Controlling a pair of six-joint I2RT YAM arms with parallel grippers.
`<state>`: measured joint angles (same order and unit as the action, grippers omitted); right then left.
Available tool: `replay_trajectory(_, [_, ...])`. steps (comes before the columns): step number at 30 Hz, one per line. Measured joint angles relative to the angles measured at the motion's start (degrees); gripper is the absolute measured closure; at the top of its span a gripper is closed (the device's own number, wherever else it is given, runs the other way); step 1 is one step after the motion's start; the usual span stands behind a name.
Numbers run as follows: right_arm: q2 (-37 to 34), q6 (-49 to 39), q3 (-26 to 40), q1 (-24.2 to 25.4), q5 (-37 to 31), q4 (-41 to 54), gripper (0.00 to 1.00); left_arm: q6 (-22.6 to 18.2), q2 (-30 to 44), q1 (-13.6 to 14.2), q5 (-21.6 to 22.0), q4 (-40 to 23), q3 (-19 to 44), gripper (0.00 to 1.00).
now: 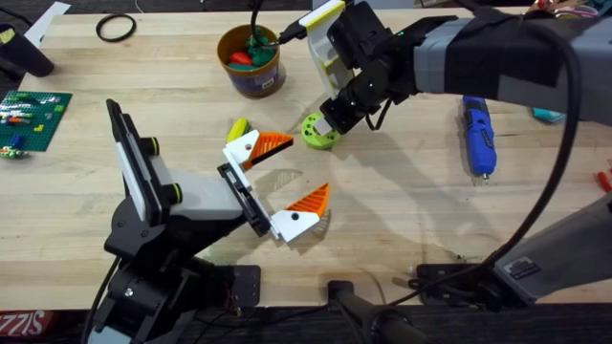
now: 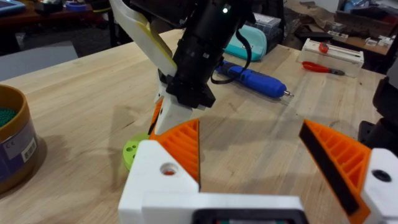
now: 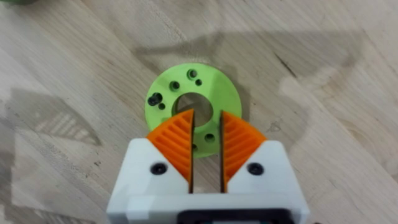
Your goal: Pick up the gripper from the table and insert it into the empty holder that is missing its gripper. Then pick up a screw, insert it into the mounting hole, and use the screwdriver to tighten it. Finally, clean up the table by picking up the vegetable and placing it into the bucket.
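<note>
The screw holder is a lime-green ring lying flat on the table (image 1: 402,201), right of the bucket (image 1: 251,59). My right gripper (image 1: 332,118) reaches in from the right and comes down on it. In the right wrist view its orange pads (image 3: 177,146) stand a narrow gap apart, with the near rim of the screw holder between them. My left gripper (image 1: 292,172) hovers open just in front of the ring, with nothing between its fingers. From the left wrist I see the screw holder under the right gripper (image 2: 169,118). The blue screwdriver (image 1: 478,134) lies at the right.
The bucket holds red and green toy pieces. A small yellow piece (image 1: 236,127) lies beside the left gripper's far finger. A green brick plate (image 1: 33,110) and a black ring (image 1: 115,27) sit at the far left. A red-handled tool (image 2: 326,67) lies beyond the screwdriver (image 2: 258,79).
</note>
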<state>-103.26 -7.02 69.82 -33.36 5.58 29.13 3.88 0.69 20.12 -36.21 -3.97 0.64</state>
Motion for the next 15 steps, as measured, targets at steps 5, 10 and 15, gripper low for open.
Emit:
replay_trajectory(5, [0.0, 0.0, 0.0, 0.0, 0.0, 0.4, 0.783, 0.0, 0.0, 0.0, 0.0, 0.2, 0.0, 0.016])
replay_trajectory(10, [0.0, 0.1, 0.0, 0.0, 0.0, 0.8, 0.783, 0.0, 0.0, 0.0, 0.0, 0.2, 0.0, 0.016])
replay_trajectory(15, [0.0, 0.2, 0.0, 0.0, 0.0, 1.1, 0.783, 0.0, 0.0, 0.0, 0.0, 0.2, 0.0, 0.016])
